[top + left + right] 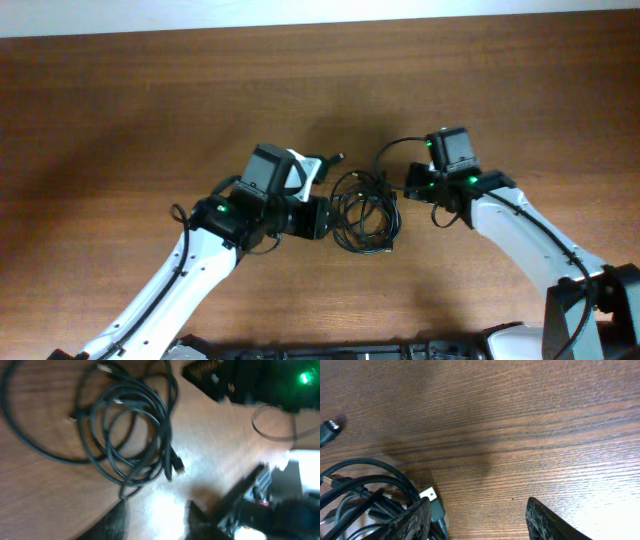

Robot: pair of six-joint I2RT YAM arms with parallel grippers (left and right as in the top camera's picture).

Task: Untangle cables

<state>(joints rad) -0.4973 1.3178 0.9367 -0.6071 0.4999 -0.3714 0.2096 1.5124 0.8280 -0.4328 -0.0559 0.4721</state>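
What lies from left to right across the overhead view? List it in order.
left claw → cables → right claw

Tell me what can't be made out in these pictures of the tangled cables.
Overhead: how many cables make the tangle; strands overlap, too small.
Left wrist: plug types; the frame is blurred.
Right wrist: most of the tangle, cut off by the lower-left edge and hidden behind a finger of the right end effector.
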